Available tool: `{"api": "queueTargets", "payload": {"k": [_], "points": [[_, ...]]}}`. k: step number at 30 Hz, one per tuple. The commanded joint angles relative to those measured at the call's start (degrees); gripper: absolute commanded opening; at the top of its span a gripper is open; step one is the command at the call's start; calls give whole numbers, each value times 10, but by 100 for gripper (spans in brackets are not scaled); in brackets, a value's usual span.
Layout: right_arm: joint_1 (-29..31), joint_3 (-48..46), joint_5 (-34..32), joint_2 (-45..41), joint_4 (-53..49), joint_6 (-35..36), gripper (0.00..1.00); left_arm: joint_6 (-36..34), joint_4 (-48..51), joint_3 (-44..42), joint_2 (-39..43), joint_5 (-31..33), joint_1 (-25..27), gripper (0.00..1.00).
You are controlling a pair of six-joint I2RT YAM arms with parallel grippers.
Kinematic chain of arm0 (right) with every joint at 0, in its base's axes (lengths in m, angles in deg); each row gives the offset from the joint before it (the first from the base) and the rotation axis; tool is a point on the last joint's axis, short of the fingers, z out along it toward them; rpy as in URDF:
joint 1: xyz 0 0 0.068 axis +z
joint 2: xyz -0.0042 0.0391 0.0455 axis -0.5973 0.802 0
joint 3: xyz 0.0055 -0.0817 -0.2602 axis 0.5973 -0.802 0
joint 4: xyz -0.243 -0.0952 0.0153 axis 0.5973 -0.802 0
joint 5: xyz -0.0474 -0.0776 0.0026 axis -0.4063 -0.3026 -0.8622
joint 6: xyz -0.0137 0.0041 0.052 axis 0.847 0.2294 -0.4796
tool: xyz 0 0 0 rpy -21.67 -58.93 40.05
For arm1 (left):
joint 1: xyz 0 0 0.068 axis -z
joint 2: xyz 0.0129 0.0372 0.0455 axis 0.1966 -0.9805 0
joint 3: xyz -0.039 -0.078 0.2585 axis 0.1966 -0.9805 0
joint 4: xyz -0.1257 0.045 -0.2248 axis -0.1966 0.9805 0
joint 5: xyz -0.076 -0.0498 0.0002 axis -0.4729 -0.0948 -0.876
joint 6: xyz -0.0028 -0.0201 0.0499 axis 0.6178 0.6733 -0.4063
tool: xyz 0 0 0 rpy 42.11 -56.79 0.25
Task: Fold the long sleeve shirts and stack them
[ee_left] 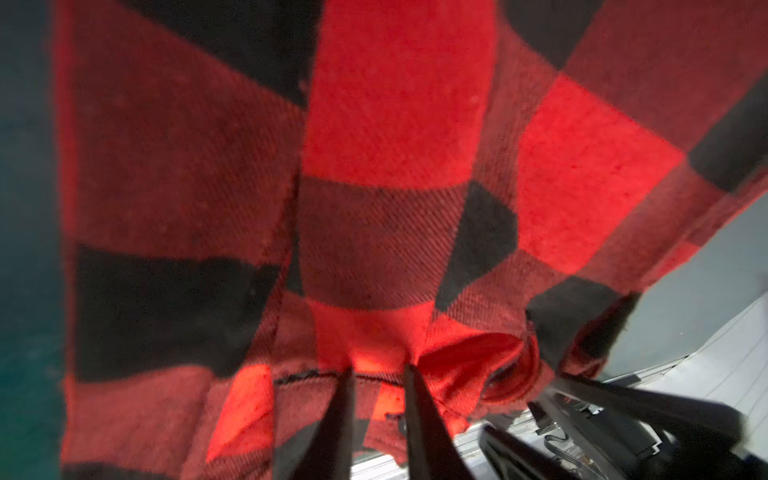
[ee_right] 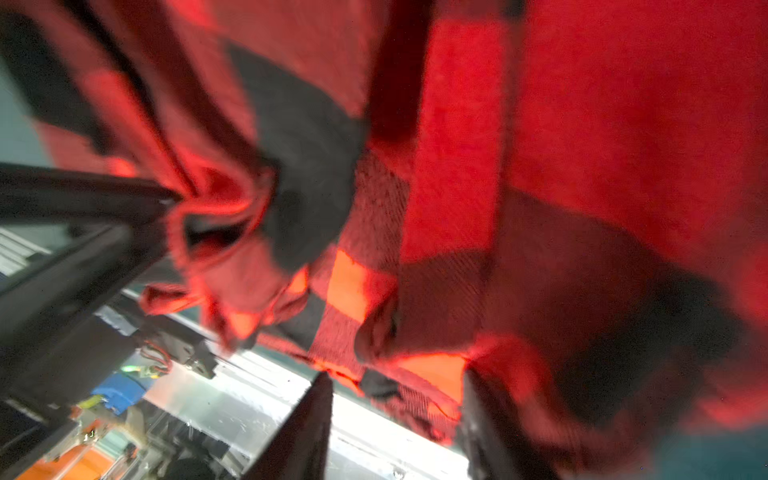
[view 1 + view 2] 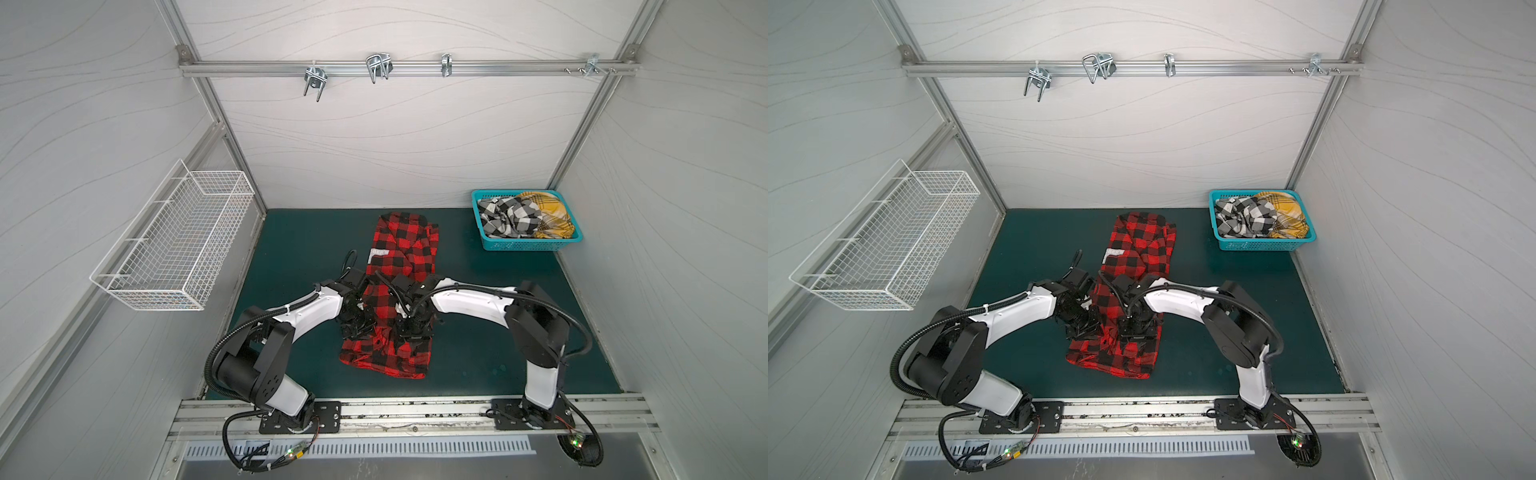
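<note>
The red-and-black checked shirt [image 3: 405, 245] [image 3: 1142, 241] lies lengthwise on the green mat [image 3: 299, 249], collar end far and its near part bunched up. Both grippers are over that near part. My left gripper [image 3: 357, 328] [image 1: 380, 370] has its fingers close together on a gathered fold of the red cloth [image 1: 374, 232]. My right gripper [image 3: 411, 332] [image 2: 395, 382] stands open, with the shirt's hem [image 2: 415, 395] hanging loose between its wide-apart fingers. The black-and-white shirt [image 3: 509, 216] and the mustard-yellow shirt [image 3: 548, 216] lie crumpled in the teal basket [image 3: 525, 245].
The teal basket stands at the back right corner of the mat. A white wire basket [image 3: 174, 245] hangs on the left wall. A rail with metal hooks [image 3: 378, 68] crosses the back wall. An aluminium rail [image 3: 415, 411] holding the arm bases runs along the front.
</note>
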State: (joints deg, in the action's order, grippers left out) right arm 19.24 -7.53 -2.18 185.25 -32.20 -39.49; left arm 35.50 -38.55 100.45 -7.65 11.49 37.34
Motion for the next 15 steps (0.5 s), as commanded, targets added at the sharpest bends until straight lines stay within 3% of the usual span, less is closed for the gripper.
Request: {"api": "queueTargets", "payload": {"k": [1,5,8,13,15], "points": [[-22,-9,-71,-102,-55,12,66,-14,55,45,55,48,2,30],[-48,-54,-133,-168,-65,3,76,-24,100,49,109,98,-6,38],[-67,-117,-131,-212,-19,-5,77,-22,105,49,135,81,-8,38],[-126,-176,-54,-226,10,-19,75,30,51,52,137,35,36,38],[-154,-197,11,-212,29,-19,68,48,21,54,110,3,64,38]]}}
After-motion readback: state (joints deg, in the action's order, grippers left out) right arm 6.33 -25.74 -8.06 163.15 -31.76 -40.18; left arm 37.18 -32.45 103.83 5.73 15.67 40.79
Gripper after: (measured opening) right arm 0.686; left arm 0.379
